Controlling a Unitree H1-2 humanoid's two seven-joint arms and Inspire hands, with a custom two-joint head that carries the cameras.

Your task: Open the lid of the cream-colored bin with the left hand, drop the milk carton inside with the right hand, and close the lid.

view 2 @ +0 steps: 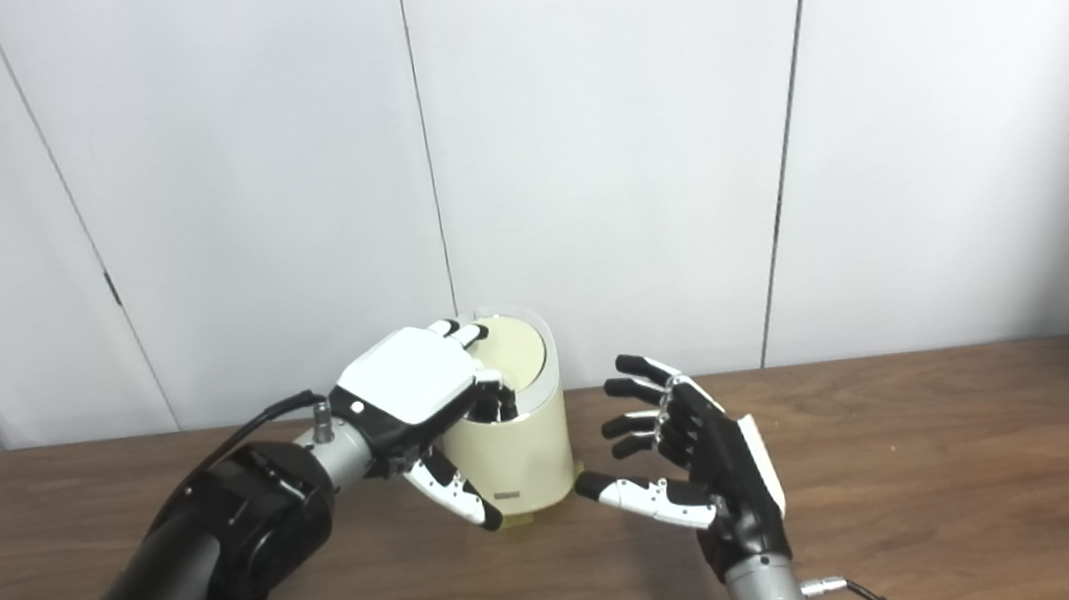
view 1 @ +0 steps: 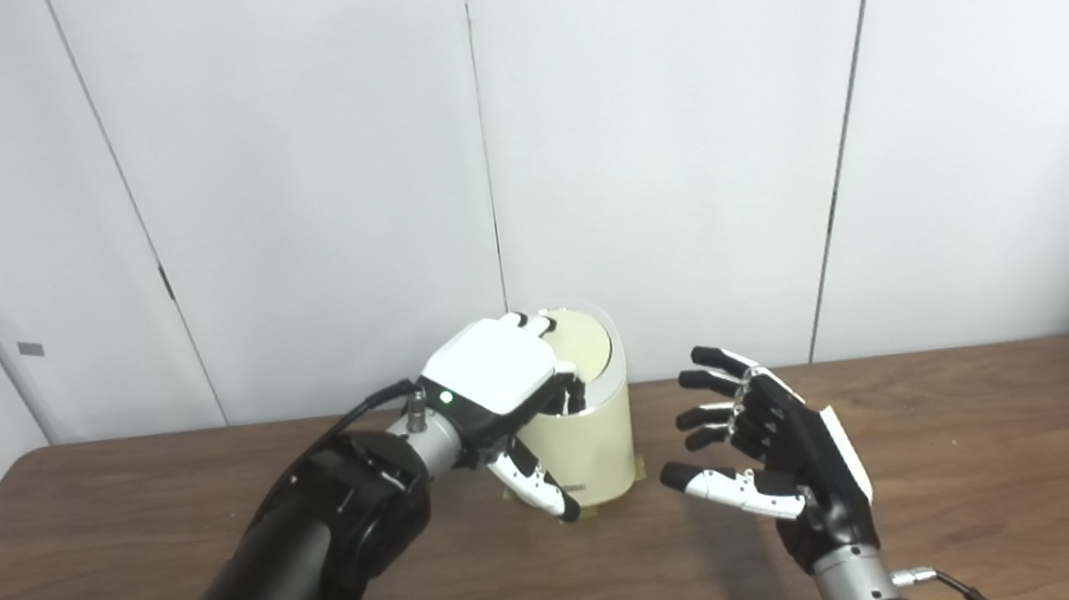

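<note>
The cream-colored bin (view 1: pixel 591 444) stands on the table near the back wall. Its round lid (view 1: pixel 588 344) with a silver rim lies slanted on top and looks down or nearly down. My left hand (view 1: pixel 493 375) lies over the lid's front left edge, fingertips on the lid and thumb hanging apart in front of the bin wall; it grips nothing that I can see. My right hand (view 1: pixel 772 444) is open and empty, palm towards the bin, a little to the right of it above the table. No milk carton is in view.
The brown wooden table (view 1: pixel 997 469) runs the full width of the view. White wall panels stand close behind the bin. My left forearm (view 1: pixel 321 546) crosses the table's front left.
</note>
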